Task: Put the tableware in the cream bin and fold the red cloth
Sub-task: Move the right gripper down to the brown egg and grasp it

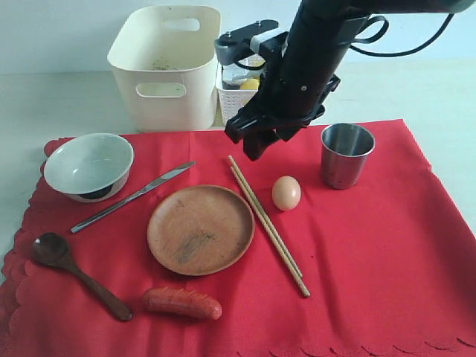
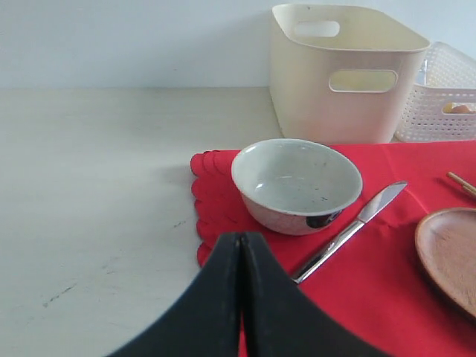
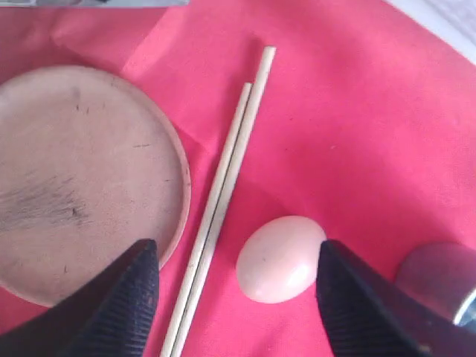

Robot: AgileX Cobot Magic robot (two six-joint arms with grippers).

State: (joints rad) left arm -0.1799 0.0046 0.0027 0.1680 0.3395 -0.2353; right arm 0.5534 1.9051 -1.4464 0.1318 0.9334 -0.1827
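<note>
On the cloth (image 1: pixel 372 245), the bowl (image 1: pixel 88 165) is set left, the cup (image 1: pixel 346 154) right; the chopsticks (image 1: pixel 266 223) are laid between plate (image 1: pixel 199 229) and egg (image 1: pixel 286 193); the bin (image 1: pixel 167 67) is placed behind.

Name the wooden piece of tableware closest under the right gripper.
The wooden chopsticks: the wrist view frames them between the fingers of the open right gripper, beside the egg. The wooden plate sits to one side; the spoon lies far off.
</note>
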